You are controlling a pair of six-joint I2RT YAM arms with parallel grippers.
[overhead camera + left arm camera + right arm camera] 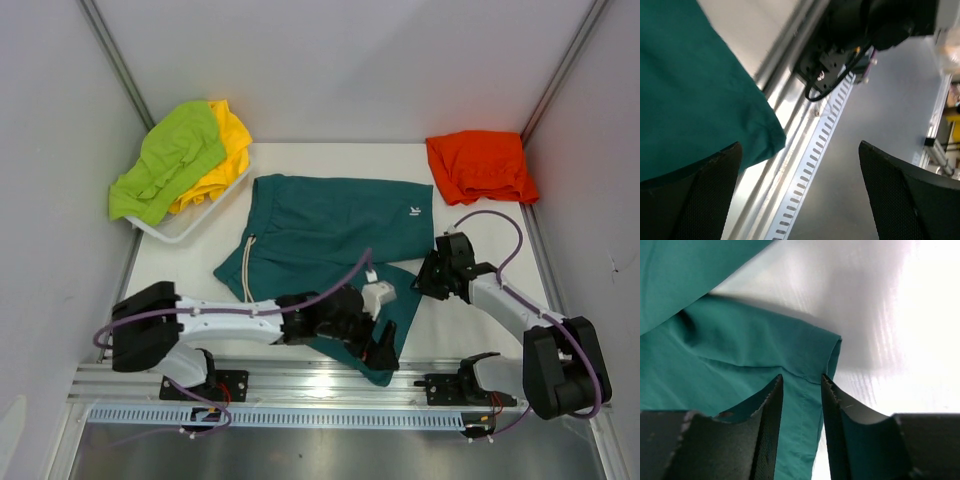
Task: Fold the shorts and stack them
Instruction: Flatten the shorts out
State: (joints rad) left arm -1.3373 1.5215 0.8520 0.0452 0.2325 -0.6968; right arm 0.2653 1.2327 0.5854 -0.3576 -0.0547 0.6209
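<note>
The teal green shorts point(330, 225) lie spread across the middle of the table, white drawstring point(247, 268) at their left. My left gripper point(385, 352) hovers at their near hem by the table's front edge. In the left wrist view it point(799, 150) stands wide open with nothing between its fingers, and the teal hem point(690, 90) lies to its left. My right gripper point(425, 275) is at the shorts' right leg hem. Its jaws point(801, 380) stand narrowly apart, straddling the hem's teal fabric point(740, 355). Folded orange shorts point(480, 165) lie at the back right.
Lime green shorts point(165, 160) and yellow shorts point(225, 150) are heaped in a white tray point(190, 225) at the back left. An aluminium rail point(320, 380) runs along the front edge, below the left gripper point(805, 150). Grey walls close in both sides.
</note>
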